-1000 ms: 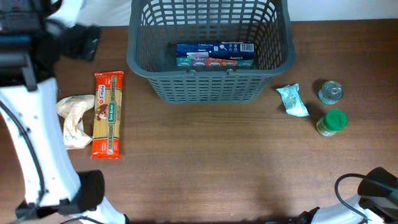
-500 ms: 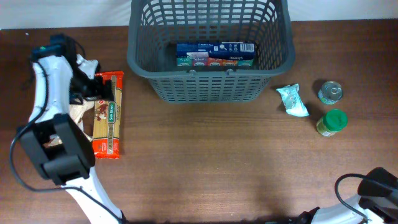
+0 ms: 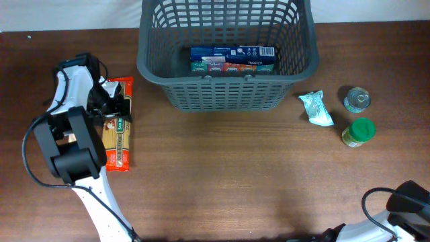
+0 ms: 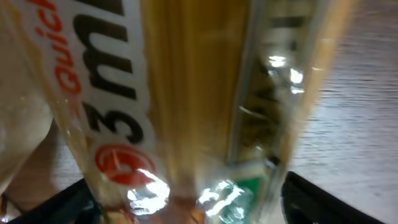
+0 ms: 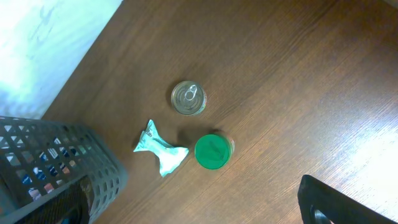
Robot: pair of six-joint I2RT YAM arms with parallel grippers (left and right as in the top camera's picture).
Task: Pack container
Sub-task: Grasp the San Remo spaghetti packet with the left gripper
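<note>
Left gripper (image 4: 186,202): jaws are spread astride the spaghetti packet (image 3: 115,141), which lies flat on the table (image 3: 222,175); a firm pinch cannot be confirmed. Right gripper (image 5: 199,202): jaws are spread wide, with nothing between them. The container (image 3: 222,76) is set centrally at the table's far edge, with cartons (image 3: 232,59) already lodged on its floor. Packing is judged barely begun: the packet, a teal sachet (image 3: 316,109), a tin (image 3: 357,99) and a green-lidded jar (image 3: 358,132) are left outside.

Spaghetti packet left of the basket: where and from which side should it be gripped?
Across its narrow width near mid-length, from straight above: the spaghetti packet lies flat on the table, long and slim.
</note>
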